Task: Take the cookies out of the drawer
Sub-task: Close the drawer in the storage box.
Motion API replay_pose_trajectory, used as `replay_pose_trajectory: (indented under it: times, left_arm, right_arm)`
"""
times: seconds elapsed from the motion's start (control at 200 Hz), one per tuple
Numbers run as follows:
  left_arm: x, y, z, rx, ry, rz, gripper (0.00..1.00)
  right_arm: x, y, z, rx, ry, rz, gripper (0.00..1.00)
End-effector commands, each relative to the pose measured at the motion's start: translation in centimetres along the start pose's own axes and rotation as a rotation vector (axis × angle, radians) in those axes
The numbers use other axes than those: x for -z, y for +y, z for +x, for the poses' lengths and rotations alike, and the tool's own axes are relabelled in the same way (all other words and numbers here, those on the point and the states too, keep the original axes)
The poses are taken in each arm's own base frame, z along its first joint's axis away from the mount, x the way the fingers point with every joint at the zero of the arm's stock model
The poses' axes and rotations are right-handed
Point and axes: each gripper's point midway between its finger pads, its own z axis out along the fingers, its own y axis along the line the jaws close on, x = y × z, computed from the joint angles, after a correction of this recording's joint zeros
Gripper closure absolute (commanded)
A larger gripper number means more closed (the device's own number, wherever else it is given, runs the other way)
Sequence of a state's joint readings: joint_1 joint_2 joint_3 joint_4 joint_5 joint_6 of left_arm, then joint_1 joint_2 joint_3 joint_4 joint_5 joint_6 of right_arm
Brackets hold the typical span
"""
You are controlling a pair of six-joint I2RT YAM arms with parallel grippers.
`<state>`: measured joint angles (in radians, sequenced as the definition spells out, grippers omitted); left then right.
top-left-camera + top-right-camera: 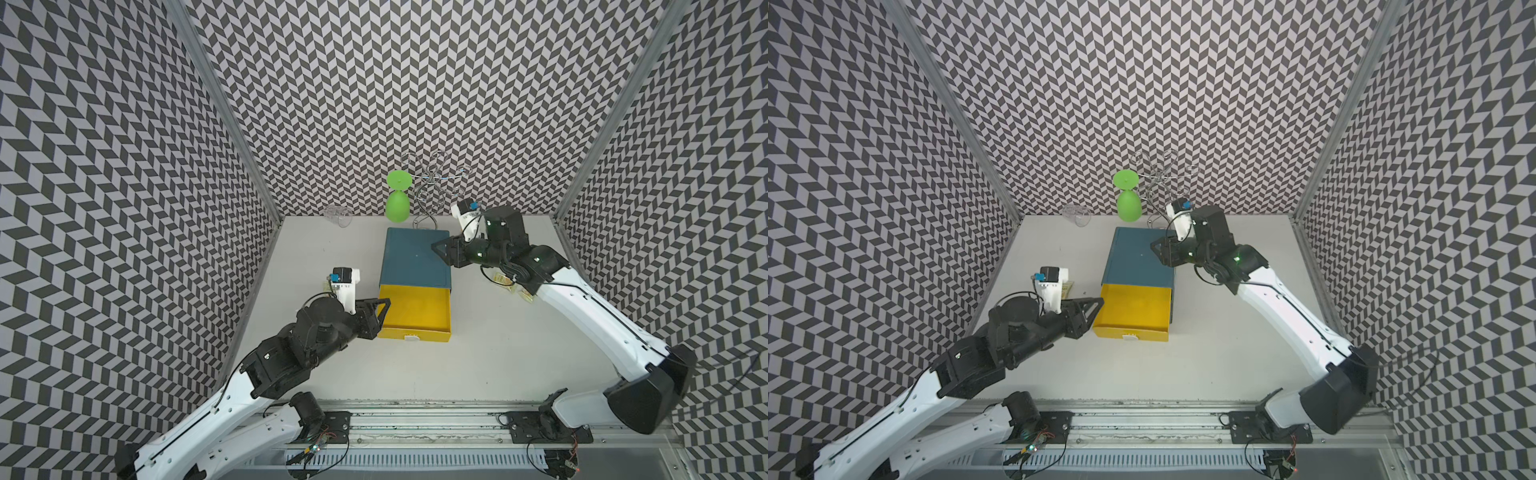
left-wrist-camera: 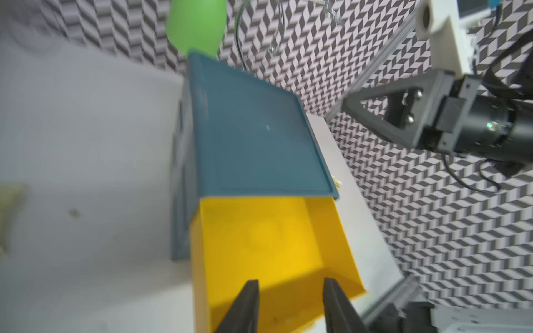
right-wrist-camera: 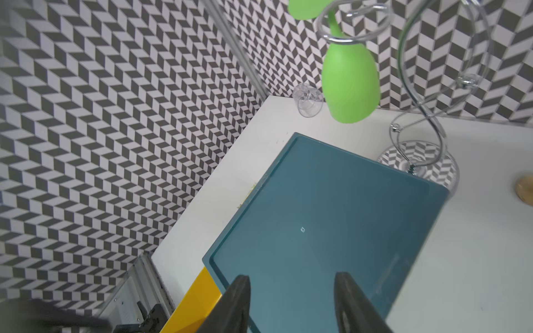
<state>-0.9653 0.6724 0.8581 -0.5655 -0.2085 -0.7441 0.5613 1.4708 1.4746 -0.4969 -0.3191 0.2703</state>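
Observation:
The yellow drawer (image 1: 415, 309) stands pulled out of the teal cabinet (image 1: 415, 257), and nothing lies on its floor (image 2: 259, 245). Pale yellow cookies packets (image 1: 505, 279) lie on the table to the right of the cabinet, partly under my right arm. Another cookies packet (image 1: 1068, 287) lies left of the cabinet beside my left wrist; it is blurred in the left wrist view (image 2: 11, 207). My left gripper (image 1: 384, 305) is high above the drawer's left side, open (image 2: 291, 284), with nothing between its fingers. My right gripper (image 1: 436, 246) hovers over the cabinet top, open (image 3: 291, 281) with nothing in it.
A green wine glass (image 1: 398, 203) hangs upside down on a chrome wire rack (image 1: 432, 187) behind the cabinet. A clear glass (image 1: 338, 215) lies on its side at the back left. Patterned walls close in on three sides.

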Motion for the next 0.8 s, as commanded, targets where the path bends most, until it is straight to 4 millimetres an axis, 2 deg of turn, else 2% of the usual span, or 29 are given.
replay_pose_trajectory:
  times: [0.0, 0.08, 0.14, 0.315, 0.391, 0.536, 0.796]
  left_arm:
    - [-0.2, -0.7, 2.7, 0.133, 0.017, 0.033, 0.7]
    - [-1.0, -2.2, 5.9, 0.135, 0.074, 0.067, 0.74]
    - [-1.0, -3.2, 7.5, 0.138, 0.083, 0.084, 0.76]
    - [-2.0, -3.7, 9.9, 0.156, 0.09, 0.073, 0.83]
    - [-2.6, -3.0, 10.5, 0.162, 0.083, 0.047, 0.84]
    - [-3.3, -0.9, 9.9, 0.17, 0.003, -0.036, 0.84]
    - [-5.7, 0.1, 7.0, 0.166, -0.093, -0.049, 0.83]
  right_arm:
    - [-1.4, 1.5, -1.4, 0.043, -0.014, -0.099, 0.6]
    - [-3.6, 0.2, -0.3, 0.027, 0.034, -0.086, 0.7]
    - [-4.8, -0.8, 0.4, 0.016, 0.064, -0.079, 0.77]
    - [-6.7, -3.0, 2.4, -0.002, 0.113, -0.045, 0.82]
    - [-7.3, -3.5, 3.4, -0.01, 0.143, -0.038, 0.82]
    - [-8.2, -4.3, 5.1, -0.025, 0.196, -0.027, 0.83]
    - [-9.2, -5.4, 6.4, -0.028, 0.238, 0.004, 0.84]
